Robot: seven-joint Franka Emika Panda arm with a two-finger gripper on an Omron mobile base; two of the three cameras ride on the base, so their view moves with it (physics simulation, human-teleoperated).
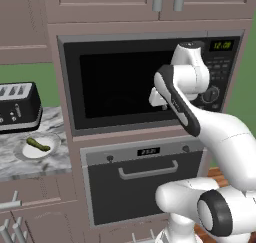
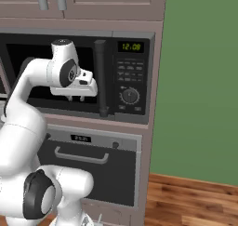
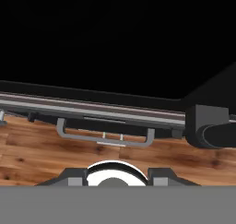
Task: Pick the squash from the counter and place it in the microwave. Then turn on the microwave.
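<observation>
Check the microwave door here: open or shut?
Shut. The microwave door's black glass sits flush in its frame, bar handle upright beside the panel; the squash lies on a plate.

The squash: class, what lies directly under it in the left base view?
The squash lies on a small white plate, which stands on the marbled counter in front of the black toaster. The plate part beneath the squash is covered.

Kitchen: built-in microwave (image 1: pixel 150 82) above oven (image 1: pixel 145 182), toaster (image 1: pixel 19 107) on marbled counter (image 1: pixel 30 159), mauve cabinets (image 1: pixel 150 2).
</observation>
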